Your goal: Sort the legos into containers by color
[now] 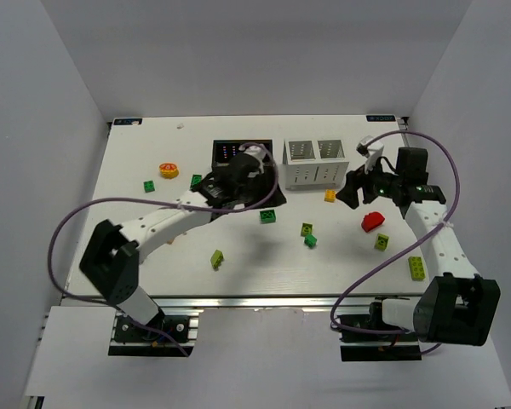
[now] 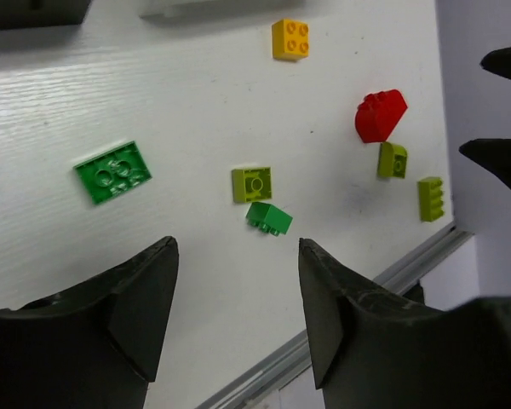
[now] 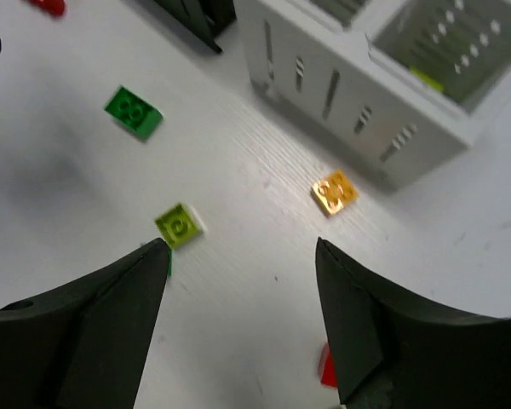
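Both grippers are open and empty above the table. My left gripper [image 1: 268, 194] hovers beside the black container [image 1: 226, 152], which the arm partly hides; in the left wrist view [image 2: 237, 247] it points at a green brick [image 2: 112, 172], a lime brick [image 2: 251, 184], a small green brick [image 2: 268, 218], an orange-yellow brick [image 2: 289, 38] and a red rounded brick [image 2: 381, 114]. My right gripper [image 1: 349, 189] hangs right of the white container [image 1: 317, 162]; in the right wrist view [image 3: 241, 247] it is above bare table between the lime brick [image 3: 179, 226] and the orange-yellow brick [image 3: 335, 192].
More bricks lie scattered: an orange-and-red round piece [image 1: 169, 170], green ones [image 1: 148, 186] [image 1: 196, 180], and lime ones [image 1: 216, 258] [image 1: 381, 242] [image 1: 417, 267]. A lime piece [image 3: 426, 78] lies inside the white container. Grey walls enclose the table on three sides.
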Action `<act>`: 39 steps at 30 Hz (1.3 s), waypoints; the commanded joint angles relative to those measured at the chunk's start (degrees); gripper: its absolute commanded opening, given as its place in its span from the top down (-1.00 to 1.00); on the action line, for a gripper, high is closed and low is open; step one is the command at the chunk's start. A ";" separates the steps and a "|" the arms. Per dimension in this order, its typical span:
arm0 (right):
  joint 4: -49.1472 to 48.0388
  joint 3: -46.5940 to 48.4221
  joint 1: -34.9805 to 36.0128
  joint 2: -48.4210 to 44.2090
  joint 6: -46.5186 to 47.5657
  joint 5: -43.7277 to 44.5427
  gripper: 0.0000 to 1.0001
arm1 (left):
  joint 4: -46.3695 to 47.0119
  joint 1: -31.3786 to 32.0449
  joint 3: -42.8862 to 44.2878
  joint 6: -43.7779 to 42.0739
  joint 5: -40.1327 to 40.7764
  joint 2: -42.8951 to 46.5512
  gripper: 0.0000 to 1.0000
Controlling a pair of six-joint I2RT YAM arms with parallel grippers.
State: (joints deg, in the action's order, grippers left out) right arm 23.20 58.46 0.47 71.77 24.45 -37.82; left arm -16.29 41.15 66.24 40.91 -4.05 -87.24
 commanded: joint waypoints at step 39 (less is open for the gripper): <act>1.76 -7.92 -14.09 -9.36 -9.59 2.05 -0.66 | -24.14 17.65 43.28 -8.21 18.82 -44.50 -0.38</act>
State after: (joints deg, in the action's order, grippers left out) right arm 25.65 50.70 -13.04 62.87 15.38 -34.41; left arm -40.07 58.46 107.53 33.06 13.21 -132.03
